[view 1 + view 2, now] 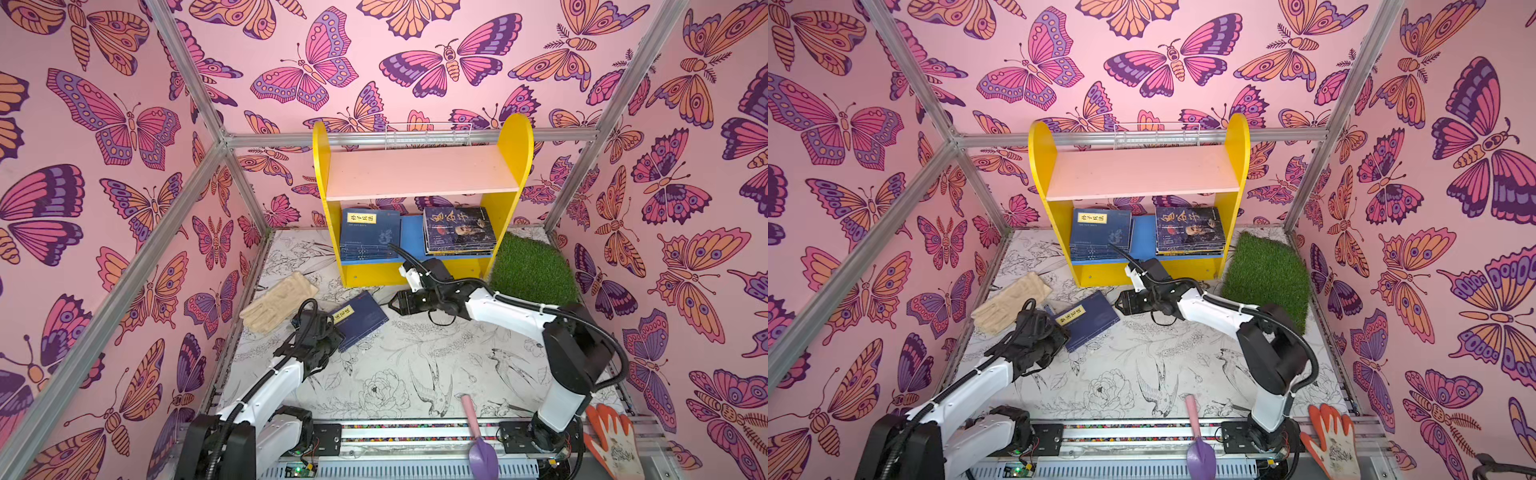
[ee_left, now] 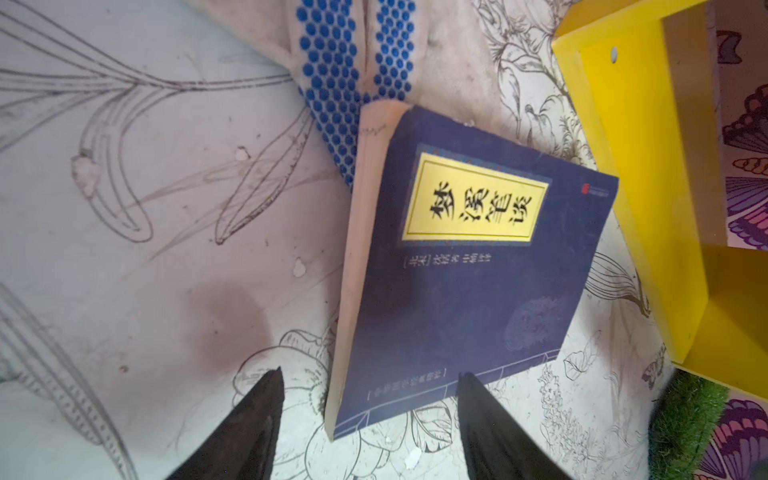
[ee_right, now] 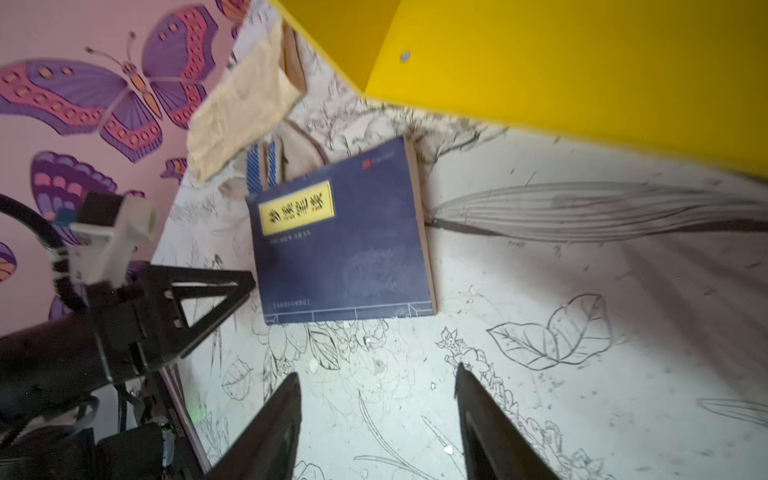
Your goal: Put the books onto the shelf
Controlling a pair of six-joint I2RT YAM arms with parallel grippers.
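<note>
Just left of centre in both top views, a thin navy paperback with a yellow title label (image 1: 360, 320) (image 1: 1088, 320) lies flat and askew on the white tabletop printed with line drawings of birds and flowers (image 1: 415, 365). It sits in front of the shelf, apart from it.

The left gripper (image 2: 370, 386) hovers over the book's near corner, its two black fingers (image 2: 266, 407) spread wide and gripping nothing. One fingertip overlaps the cover's edge; whether it touches cannot be told. The right gripper (image 1: 392, 305) hangs just right of the book, its fingers likewise parted and empty.

At upper centre stands the small two-tier bookcase with yellow round-topped sides (image 1: 515, 137). Its blue lower board (image 1: 411, 232) carries a stack of navy books (image 1: 368, 235) on the left and a stack of dark portrait-cover books (image 1: 459, 230) on the right.

A beige fabric glove (image 1: 276, 307) lies left of the loose paperback, whose left corner overlaps it. A green artificial-grass mat (image 1: 532, 266) lies right of the bookcase. Along the bottom edge are a purple trowel with a pink handle (image 1: 478, 436) and an orange-and-white work glove (image 1: 611, 436).
</note>
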